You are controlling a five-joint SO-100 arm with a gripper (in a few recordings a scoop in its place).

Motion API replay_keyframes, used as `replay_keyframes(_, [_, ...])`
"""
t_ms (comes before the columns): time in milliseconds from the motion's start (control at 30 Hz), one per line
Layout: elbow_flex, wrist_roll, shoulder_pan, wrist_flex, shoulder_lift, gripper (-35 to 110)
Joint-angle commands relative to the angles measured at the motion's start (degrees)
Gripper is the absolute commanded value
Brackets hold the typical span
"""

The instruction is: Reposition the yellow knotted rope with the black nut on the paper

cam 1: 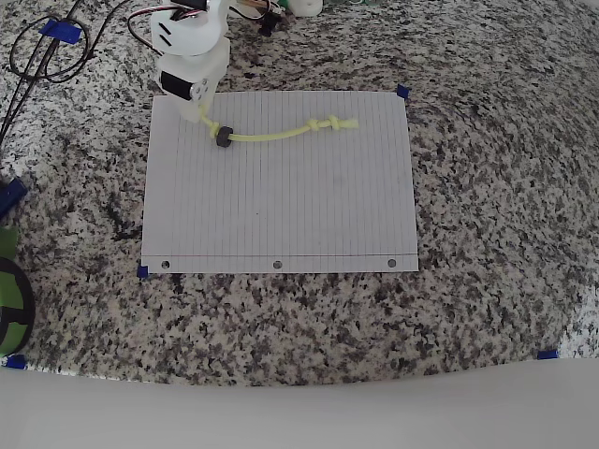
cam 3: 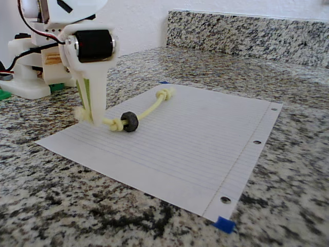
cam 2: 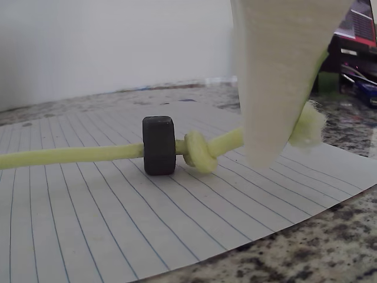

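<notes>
On paper (cam 1: pixel 281 206), hand (cam 3: pixel 91 119) pinches yellow knotted rope (cam 1: pixel 276 136) end, black nut (cam 1: pixel 224 139) nr knot.

The desk (cam 1: pixel 487 187) is speckled stone, grey, black and white. The paper (cam 1: pixel 281 206) lies flat on it, a white sheet with thin lines and three holes along one long side. Small blue tape bits (cam 1: pixel 403 92) sit at the paper's corners. Black cables (cam 1: pixel 42 56) lie on the desk's far left corner in the overhead view.

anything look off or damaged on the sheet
Nothing stands out. The paper lies flat and unmarked. The rope rests near its far edge, the nut against a knot, and the tool grips the frayed end.
</notes>
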Motion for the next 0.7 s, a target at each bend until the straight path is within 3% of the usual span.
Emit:
replay_keyframes(0, [-1.7, -0.3, 0.6, -0.9, 1.0, 0])
replay_keyframes(333, [-1.7, 4.6, 6.1, -10.1, 10.7, 0])
replay_keyframes(500, [-1.7, 12.0, 6.5, -10.6, 15.5, 0])
replay_keyframes(667, [-1.8, 26.1, 4.7, -9.3, 19.4, 0])
